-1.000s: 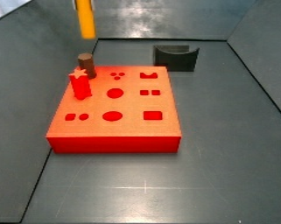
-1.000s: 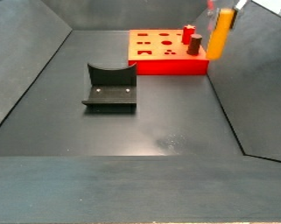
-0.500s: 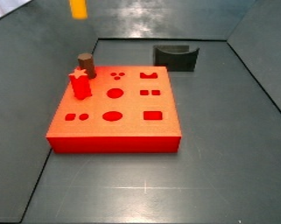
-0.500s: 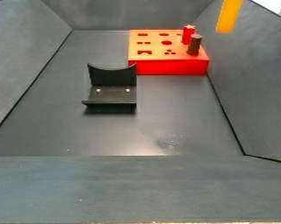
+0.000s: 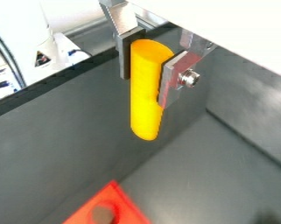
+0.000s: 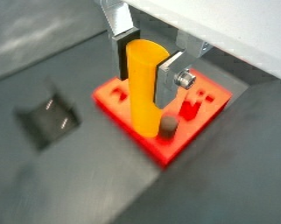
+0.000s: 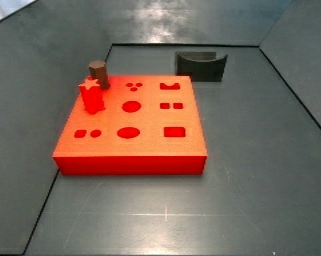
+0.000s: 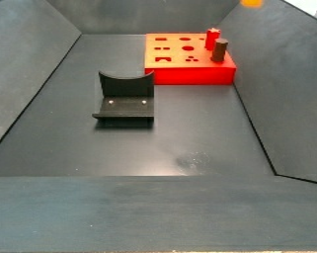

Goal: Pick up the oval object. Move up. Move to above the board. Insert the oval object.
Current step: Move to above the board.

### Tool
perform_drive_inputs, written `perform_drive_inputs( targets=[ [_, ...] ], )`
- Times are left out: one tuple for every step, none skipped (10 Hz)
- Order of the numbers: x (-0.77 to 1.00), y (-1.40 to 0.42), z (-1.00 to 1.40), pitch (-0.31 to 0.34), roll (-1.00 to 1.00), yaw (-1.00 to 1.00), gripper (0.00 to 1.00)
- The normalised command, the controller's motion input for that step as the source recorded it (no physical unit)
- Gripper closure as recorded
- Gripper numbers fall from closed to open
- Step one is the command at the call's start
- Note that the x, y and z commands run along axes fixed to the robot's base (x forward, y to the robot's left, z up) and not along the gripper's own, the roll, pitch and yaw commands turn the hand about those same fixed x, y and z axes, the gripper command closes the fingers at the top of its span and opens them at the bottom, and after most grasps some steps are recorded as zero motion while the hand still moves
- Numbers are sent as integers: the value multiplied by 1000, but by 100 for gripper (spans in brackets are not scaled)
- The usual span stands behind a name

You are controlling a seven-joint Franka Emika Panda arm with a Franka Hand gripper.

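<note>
End effector clamped on oval object, high above board, pegs seated

Gripper raised high; fingers clamped on oval object

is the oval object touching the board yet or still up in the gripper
Apart. In both wrist views the gripper is shut on the oval object, whose lower end hangs in the air; a wrist view shows the board well below it.

Hand, flat silver finger plates, dark pads, one screw
</note>
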Motion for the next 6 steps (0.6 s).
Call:
perform_drive_inputs(
  targets=[
    [744,-1000,249,260,16,-300,100],
    [760,-1000,258,251,-48,-174,100],
    [757,-1000,270,201,-25,-47,100],
    [754,-1000,269,160,-25,-25,100],
    [772,-1000,265,129,-11,-6,100],
    [784,-1000,270,137,-7,-7,100]
  ],
)
